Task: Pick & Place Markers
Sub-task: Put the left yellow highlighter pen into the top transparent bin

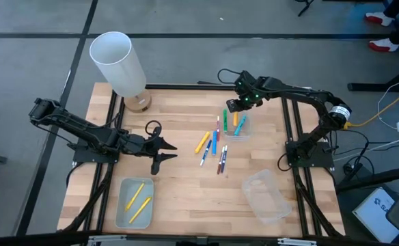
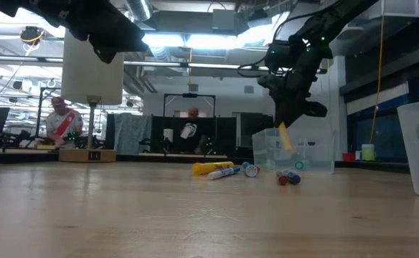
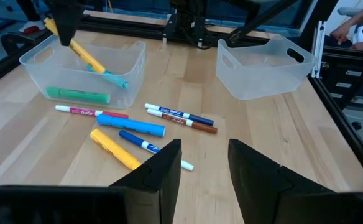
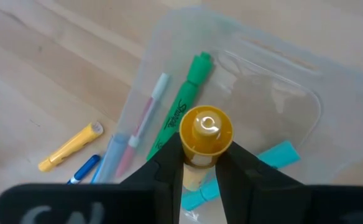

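Observation:
My right gripper hangs over the clear tray at the table's far right, shut on a yellow-orange marker whose lower end reaches down into the tray. A green marker and a light-blue one lie on the tray's floor. Several loose markers lie flat on the wood at mid-table: yellow, blue, red and thin white ones. My left gripper waits open on the left, just short of them, above the table. My right gripper pinches the yellow-orange marker near its upper, capped end between its two fingers. The fingers come from above, pointing steeply down. The marker hangs tilted below them. Whether its lower tip touches the tray floor, I cannot tell.
A second, grey tray at the near left holds two yellow markers. A third tray stands at the near right with nothing in it. A tall white cylinder on a wooden base stands at the far left corner. People show in the room beyond.

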`<state>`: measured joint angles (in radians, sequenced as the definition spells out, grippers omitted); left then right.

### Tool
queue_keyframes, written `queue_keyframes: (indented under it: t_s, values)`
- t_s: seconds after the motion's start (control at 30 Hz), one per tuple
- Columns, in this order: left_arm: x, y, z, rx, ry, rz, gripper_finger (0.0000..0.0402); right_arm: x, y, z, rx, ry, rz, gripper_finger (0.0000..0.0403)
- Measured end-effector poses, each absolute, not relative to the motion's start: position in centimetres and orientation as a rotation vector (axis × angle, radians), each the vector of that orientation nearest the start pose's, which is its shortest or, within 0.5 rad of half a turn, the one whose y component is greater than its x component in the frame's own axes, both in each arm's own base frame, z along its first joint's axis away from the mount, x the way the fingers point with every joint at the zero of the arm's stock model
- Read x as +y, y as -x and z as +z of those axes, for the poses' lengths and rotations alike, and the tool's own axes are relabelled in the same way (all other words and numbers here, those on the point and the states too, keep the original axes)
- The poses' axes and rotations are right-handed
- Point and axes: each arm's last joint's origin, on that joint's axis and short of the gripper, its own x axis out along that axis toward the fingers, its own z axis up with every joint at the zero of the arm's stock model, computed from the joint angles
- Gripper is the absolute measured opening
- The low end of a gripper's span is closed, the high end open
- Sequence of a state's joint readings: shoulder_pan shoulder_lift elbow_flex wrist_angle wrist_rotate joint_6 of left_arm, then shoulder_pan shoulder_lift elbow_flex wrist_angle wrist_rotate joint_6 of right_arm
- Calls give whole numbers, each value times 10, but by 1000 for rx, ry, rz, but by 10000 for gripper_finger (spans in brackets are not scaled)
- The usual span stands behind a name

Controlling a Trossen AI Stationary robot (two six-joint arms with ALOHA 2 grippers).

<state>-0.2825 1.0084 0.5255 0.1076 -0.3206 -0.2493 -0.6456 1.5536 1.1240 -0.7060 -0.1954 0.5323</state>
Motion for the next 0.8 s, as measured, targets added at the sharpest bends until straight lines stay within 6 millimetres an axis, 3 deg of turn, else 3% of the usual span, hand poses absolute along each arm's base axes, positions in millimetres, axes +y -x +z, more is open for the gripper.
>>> queue_keyframes:
  t_s: [0.47, 0.8]
  values:
    - [-51, -207, 231, 351, 136, 82, 128, -180, -245, 232, 924, -971, -704, 75]
    - [-51, -207, 231, 351, 136, 82, 127, -186, -254, 207, 1000, -1024, -691, 83]
